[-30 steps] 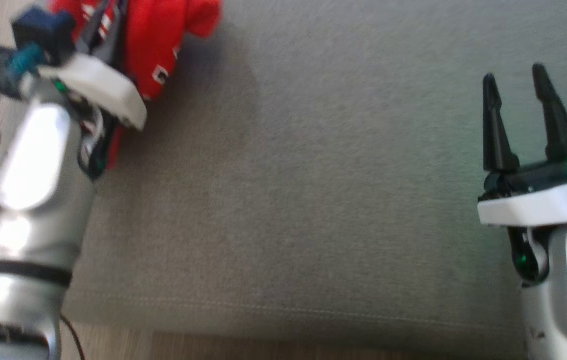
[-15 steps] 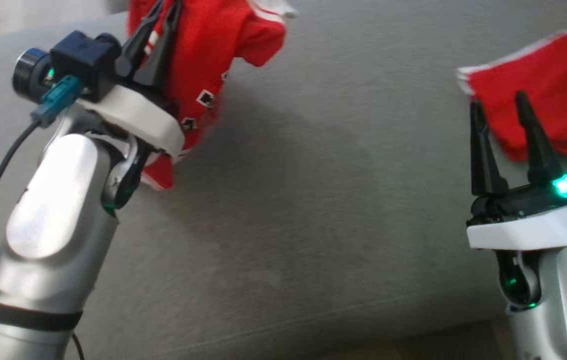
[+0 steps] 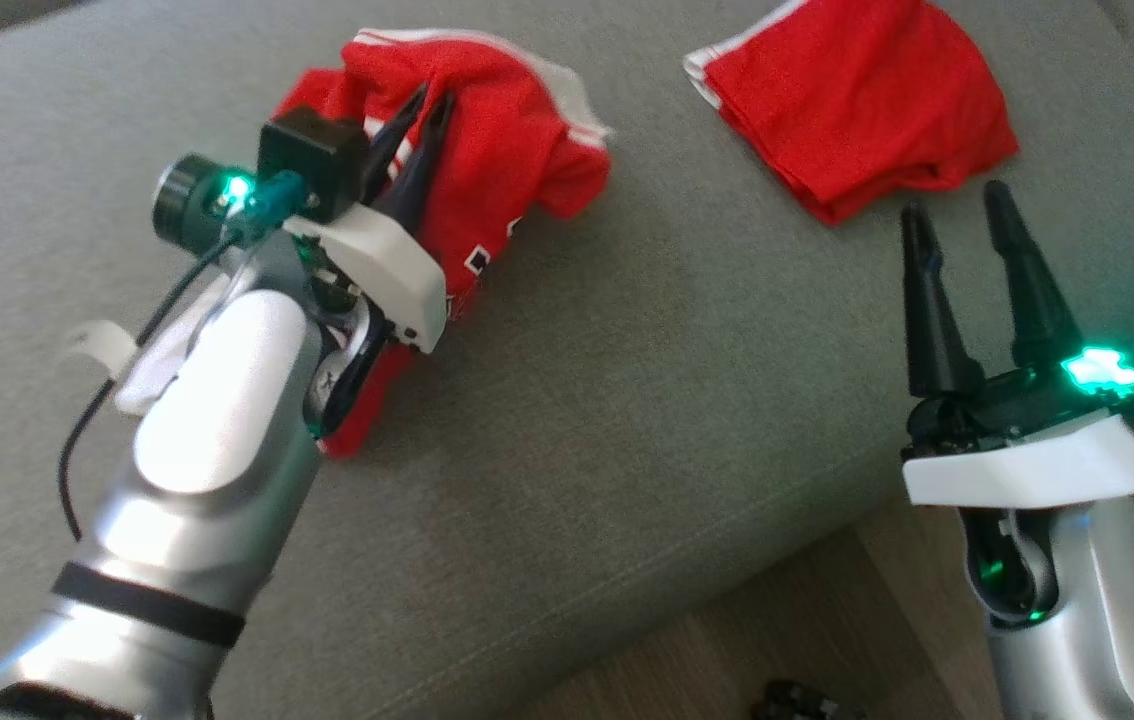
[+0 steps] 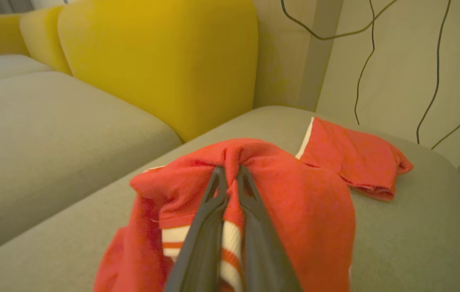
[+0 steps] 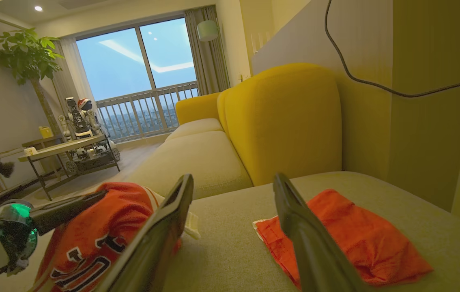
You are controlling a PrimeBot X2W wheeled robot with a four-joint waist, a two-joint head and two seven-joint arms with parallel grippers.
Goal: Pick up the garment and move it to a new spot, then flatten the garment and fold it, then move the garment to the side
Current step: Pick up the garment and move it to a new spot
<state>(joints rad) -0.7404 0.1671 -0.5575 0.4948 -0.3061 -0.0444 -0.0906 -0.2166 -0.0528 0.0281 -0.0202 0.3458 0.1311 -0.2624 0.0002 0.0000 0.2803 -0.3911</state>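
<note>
The left gripper [image 3: 434, 98] is found closed on the garment [image 3: 517, 150], a red jersey with white-striped trim. In the left wrist view a raised ridge of cloth is seen nipped between the fingertips, and the rest falls away to either side of them and back under the wrist. The pinch is judged to be taken on a bunched fold so that the whole piece can be carried in one grip. It cannot be told whether the lower edge, below the wrist, rests on the grey seat cushion [image 3: 627, 420] or hangs just above it. The right gripper [image 3: 955, 200] is held wide, with nothing between its fingers, and is set well apart from the carried jersey. It is judged to be kept free for the flattening to come. A second red piece [image 3: 867, 100], already folded, lies on the cushion just beyond the right gripper's fingertips and is not touched by them. It lies ahead and to the right of the left gripper. The step in hand is judged to be the move to a new spot. Flattening and folding are not yet done, as the jersey is crumpled.
</note>
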